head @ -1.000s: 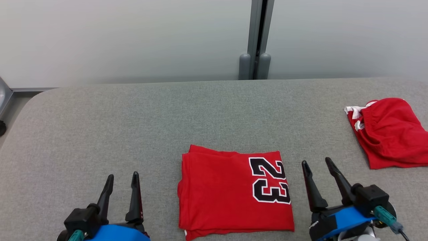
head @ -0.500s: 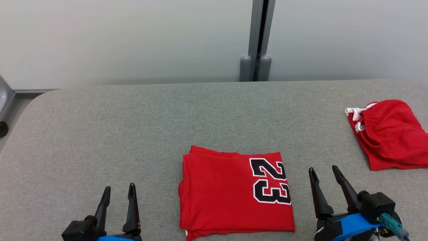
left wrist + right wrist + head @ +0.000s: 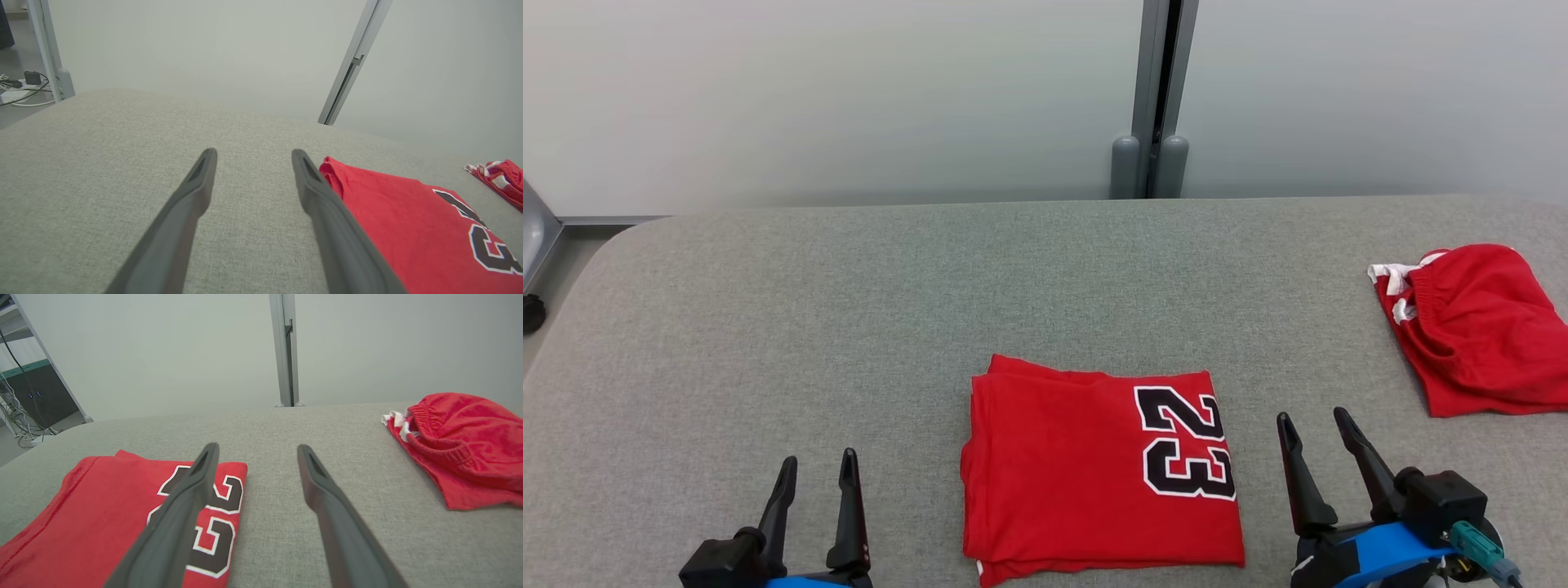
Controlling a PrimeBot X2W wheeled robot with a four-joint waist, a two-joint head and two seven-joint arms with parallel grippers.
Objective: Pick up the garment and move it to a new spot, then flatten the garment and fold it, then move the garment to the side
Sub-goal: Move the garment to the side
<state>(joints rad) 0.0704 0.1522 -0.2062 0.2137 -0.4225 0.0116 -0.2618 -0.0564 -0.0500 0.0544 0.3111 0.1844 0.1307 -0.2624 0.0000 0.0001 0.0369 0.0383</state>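
The left gripper point(image 3: 818, 459) and the right gripper point(image 3: 1313, 416) are seen at the lower edge of the head view. Both are spread wide with nothing held, and their bodies are cut off by the frame. The grey padded table point(image 3: 931, 310) is stretched across the view, its right end cut off. The garment point(image 3: 1078, 482), a red jersey folded into a rectangle, is laid flat near the front edge between the grippers and touched by neither. A pair of red shorts point(image 3: 1478, 327) is bunched at the far right, well apart and partly cut off. A grey post point(image 3: 1156, 98) is set behind the table. The black number 23 point(image 3: 1184, 441) is turned sideways. In the right wrist view it is partly covered by a finger point(image 3: 179, 514).
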